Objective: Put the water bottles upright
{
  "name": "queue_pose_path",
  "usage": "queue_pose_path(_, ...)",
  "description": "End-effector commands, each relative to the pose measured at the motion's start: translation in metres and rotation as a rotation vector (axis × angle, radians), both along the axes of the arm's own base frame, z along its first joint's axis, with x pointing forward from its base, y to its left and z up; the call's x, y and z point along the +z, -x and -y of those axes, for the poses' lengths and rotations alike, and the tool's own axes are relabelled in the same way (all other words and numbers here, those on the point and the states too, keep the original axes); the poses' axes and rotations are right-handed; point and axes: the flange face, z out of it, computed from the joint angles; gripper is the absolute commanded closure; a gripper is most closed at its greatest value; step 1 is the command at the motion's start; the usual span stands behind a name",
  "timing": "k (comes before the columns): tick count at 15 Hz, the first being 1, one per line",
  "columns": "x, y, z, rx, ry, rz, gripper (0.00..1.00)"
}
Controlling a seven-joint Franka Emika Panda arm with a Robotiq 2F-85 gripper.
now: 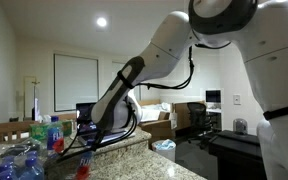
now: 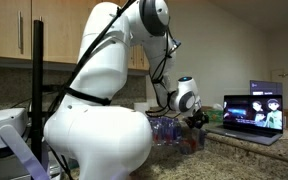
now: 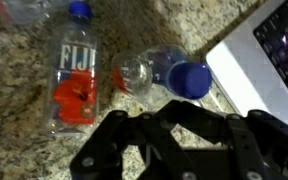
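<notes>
Your fingers [image 3: 169, 125] are nearly shut, most likely stopped by something between them. In the wrist view they hang over the granite desk [image 3: 14, 110], low in the picture, just below two of the water bottles.

The FIJI bottle [image 3: 72, 75] lies flat on the desk to the left of the fingers. Its blue cap [image 3: 79, 10] points to the top edge of the picture, and its label with the red flower faces up. Just beside it on the right, a second bottle [image 3: 139, 72] stands upright, its blue cap [image 3: 191, 78] up toward the camera. The two bottles are close together; whether they touch cannot be told. A third clear bottle [image 3: 19, 10] is cut off at the top left corner, apart from the other two.

The laptop sits at the right of the wrist view, its corner near the second bottle's cap.

In an exterior view, your arm [image 1: 124, 85] reaches down to the desk [image 1: 134, 158], and the fingers [image 1: 85, 160] are low beside a group of clear bottles [image 1: 19, 160] standing at the desk's near end. In an exterior view from the opposite side, the fingers [image 2: 195, 121] are between the bottles [image 2: 166, 130] and the open laptop [image 2: 254, 112], whose screen is lit. The bottles there are too blurred to tell apart.
</notes>
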Motion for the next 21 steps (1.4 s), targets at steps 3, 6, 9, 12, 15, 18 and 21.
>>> queue_pose_path(3,0.022,-0.007,-0.016,0.058,-0.030,0.057,0.98)
queue_pose_path(6,0.037,-0.011,0.006,-0.013,-0.059,0.108,0.98)
queue_pose_path(9,0.042,-0.011,0.019,-0.048,-0.075,0.137,0.98)
queue_pose_path(12,0.041,0.007,0.009,-0.059,-0.121,0.131,0.62)
queue_pose_path(15,0.034,0.029,-0.007,-0.095,-0.196,0.083,0.44)
queue_pose_path(18,0.034,0.048,-0.012,-0.150,-0.248,0.067,0.25)
queue_pose_path(21,0.036,0.052,-0.010,-0.175,-0.284,0.045,0.05)
